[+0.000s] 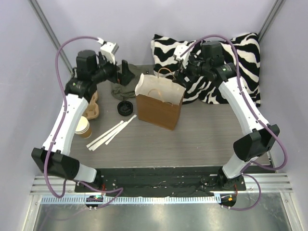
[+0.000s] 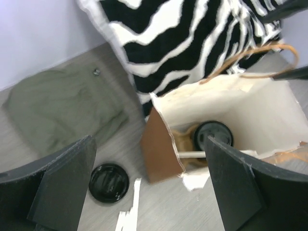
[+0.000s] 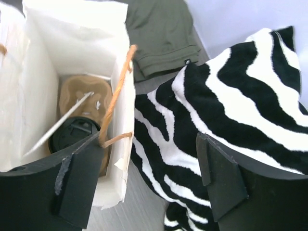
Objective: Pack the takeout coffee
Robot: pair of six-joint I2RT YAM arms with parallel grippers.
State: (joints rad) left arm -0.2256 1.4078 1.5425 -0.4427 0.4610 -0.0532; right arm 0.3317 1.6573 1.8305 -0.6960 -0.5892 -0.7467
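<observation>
Hovering by paper bag (image 1: 159,110), left fingers (image 2: 67,183) apart, right fingers (image 3: 221,178) apart, lidded coffee cup (image 2: 214,134) inside, cloth tag (image 3: 187,61) unreadable

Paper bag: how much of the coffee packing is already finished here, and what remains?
Done: a lidded cup sits in a pulp carrier inside the paper bag. In hand: nothing; the left gripper and the right gripper are open by the bag's mouth. Probably left: a paper cup, a black lid and a second carrier stand outside on the table.
</observation>
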